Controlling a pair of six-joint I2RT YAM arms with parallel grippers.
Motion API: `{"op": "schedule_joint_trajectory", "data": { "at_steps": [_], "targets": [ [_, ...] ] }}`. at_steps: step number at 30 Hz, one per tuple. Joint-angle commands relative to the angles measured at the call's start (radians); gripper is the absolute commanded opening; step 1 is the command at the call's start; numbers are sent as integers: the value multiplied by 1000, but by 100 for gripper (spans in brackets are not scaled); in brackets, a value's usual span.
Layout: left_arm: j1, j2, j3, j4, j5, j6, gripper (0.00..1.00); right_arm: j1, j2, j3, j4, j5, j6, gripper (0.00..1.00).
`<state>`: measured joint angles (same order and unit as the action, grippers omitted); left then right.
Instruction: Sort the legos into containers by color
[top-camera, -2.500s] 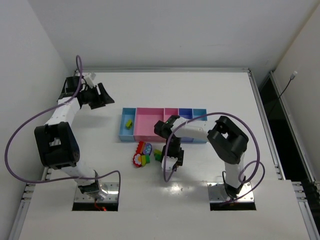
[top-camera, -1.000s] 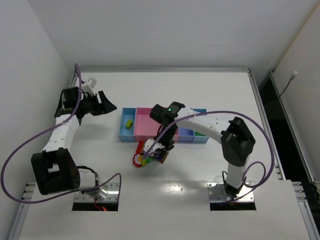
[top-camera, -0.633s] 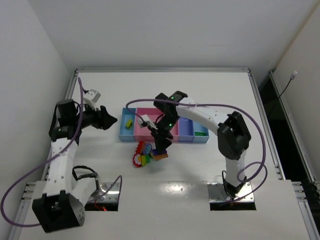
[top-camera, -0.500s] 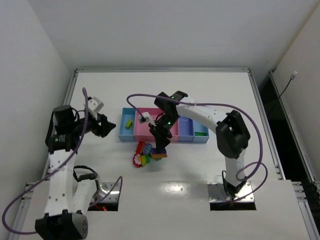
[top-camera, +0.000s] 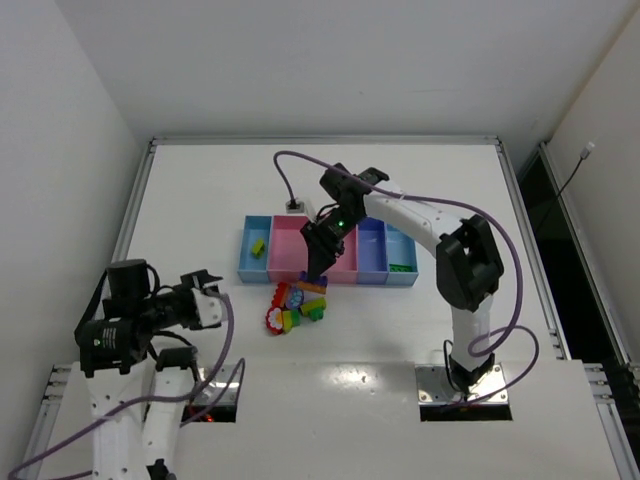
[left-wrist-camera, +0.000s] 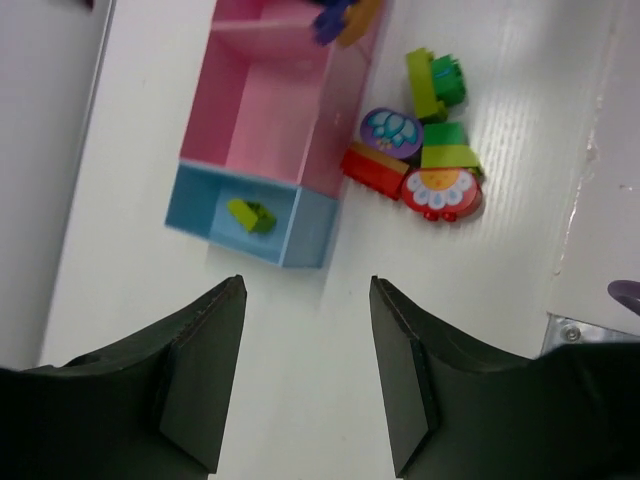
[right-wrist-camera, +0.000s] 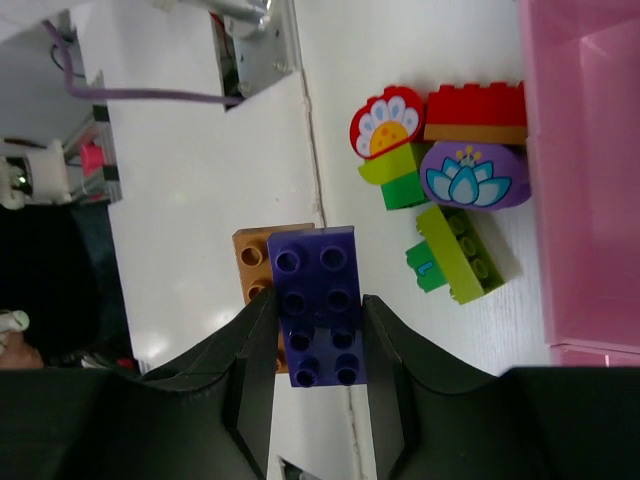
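My right gripper (right-wrist-camera: 316, 322) is shut on a dark purple brick (right-wrist-camera: 320, 305) with an orange brick (right-wrist-camera: 254, 264) stuck behind it. In the top view this pair (top-camera: 313, 284) hangs at the near edge of the wide pink bin (top-camera: 296, 233) in the row of containers (top-camera: 372, 262). Below it lies a pile of legos (top-camera: 291, 308): a red brick (right-wrist-camera: 476, 104), a flower piece (right-wrist-camera: 384, 122), a purple rounded piece (right-wrist-camera: 470, 175), a lime brick (right-wrist-camera: 466, 256). My left gripper (left-wrist-camera: 305, 370) is open and empty, over the table's front left (top-camera: 207, 297).
The left light blue bin (left-wrist-camera: 300, 226) holds a lime brick (left-wrist-camera: 250, 214). The right light blue bin (top-camera: 401, 238) holds a green brick (top-camera: 400, 267). A purple cable (top-camera: 290, 170) loops over the table behind the bins. Walls stand close on the left and right.
The left arm has swung from the far left of the table back to the near edge, its jaws narrowing a little. The right gripper carried the purple-orange pair up from the pile toward the pink bin.
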<state>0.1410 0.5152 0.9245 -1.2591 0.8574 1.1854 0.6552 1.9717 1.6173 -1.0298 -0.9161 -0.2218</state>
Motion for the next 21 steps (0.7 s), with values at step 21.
{"op": "schedule_joint_trajectory", "data": {
  "at_steps": [21],
  "targets": [
    [-399, 299, 10, 44, 200, 738, 55, 35, 10, 39, 111, -222, 185, 0]
  ]
}}
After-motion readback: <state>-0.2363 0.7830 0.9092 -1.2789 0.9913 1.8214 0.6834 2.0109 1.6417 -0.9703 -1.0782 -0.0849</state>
